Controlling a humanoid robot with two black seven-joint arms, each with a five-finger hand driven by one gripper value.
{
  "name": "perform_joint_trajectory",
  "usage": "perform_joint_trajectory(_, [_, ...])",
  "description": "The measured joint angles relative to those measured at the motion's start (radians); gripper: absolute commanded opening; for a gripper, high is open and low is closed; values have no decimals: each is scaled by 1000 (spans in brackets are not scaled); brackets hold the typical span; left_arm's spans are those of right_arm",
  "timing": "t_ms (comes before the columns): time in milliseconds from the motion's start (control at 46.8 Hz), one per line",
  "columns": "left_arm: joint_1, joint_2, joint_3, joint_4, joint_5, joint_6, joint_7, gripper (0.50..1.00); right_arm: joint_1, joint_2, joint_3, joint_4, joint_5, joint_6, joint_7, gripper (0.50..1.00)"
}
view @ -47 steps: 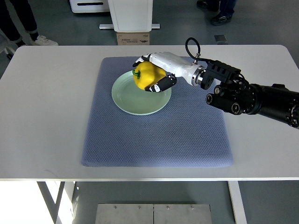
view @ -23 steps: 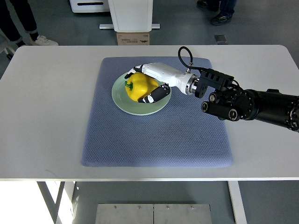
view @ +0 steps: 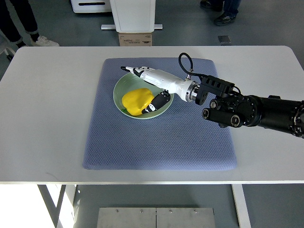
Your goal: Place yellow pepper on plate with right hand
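i have the yellow pepper (view: 136, 101) lying on the pale green plate (view: 118, 90), upper middle of the frame. my right hand (view: 148, 88) is spread open around it, fingers straightened, thumb just beside the pepper, gripping nothing. this looks like the release step; next i'd lift clear without nudging it. plate sits on a blue mat (view: 161, 137) over a white table (view: 42, 118); grey floor and someone's shoes (view: 46, 41) show above.

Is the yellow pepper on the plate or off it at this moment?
On it. The yellow pepper lies inside the plate rim, the right hand open beside it.
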Motion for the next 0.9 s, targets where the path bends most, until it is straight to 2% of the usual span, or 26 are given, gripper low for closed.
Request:
perform_joint_trajectory(363, [0,0,0,1,0,0,0,1000,-4,0,153,-6,45,-1,0,1000])
perform_joint_trajectory(769, [0,0,0,0,0,0,0,1000,-157,0,690,-29,99,-6,0,1000])
perform_joint_trajectory(897, [0,0,-1,0,0,0,0,1000,-180,0,726,-28,97,-10,0,1000])
